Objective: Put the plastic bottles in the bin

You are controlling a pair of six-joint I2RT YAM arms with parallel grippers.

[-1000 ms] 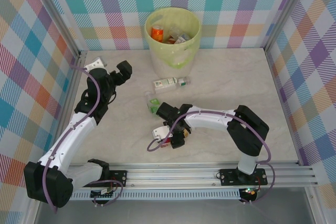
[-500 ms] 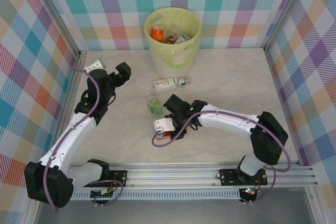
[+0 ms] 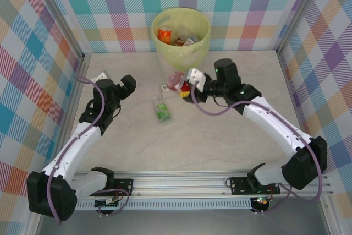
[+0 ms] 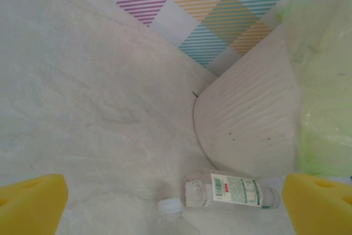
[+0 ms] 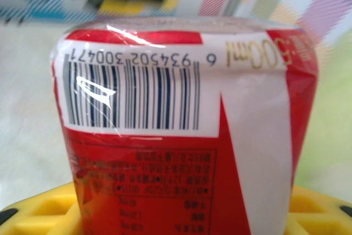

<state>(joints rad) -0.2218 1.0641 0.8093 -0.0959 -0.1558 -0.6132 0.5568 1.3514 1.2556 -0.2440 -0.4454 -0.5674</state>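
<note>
My right gripper (image 3: 183, 85) is shut on a red-labelled plastic bottle (image 3: 176, 80), held above the table just in front of the bin (image 3: 181, 53). Up close the bottle (image 5: 181, 136) shows its barcode and sits between my yellow fingers (image 5: 319, 207). The round bin has a pale yellow-green bag and holds several bottles (image 3: 165, 34). A green-labelled bottle (image 3: 161, 110) lies on the table. A white-and-green labelled bottle (image 4: 231, 191) lies near the bin's foot. My left gripper (image 3: 127, 85) is open, left of both; its yellow fingers (image 4: 30, 205) stand wide apart.
Checked walls close the table on the left, back and right. A metal rail (image 3: 220, 180) runs along the near edge with both arm bases. The bin's bag (image 4: 324, 81) bulges at the right of the left wrist view.
My right gripper shut on the red-labelled bottle near the front of the table, then lifted it back to just before the bin. The left arm shifted slightly.
</note>
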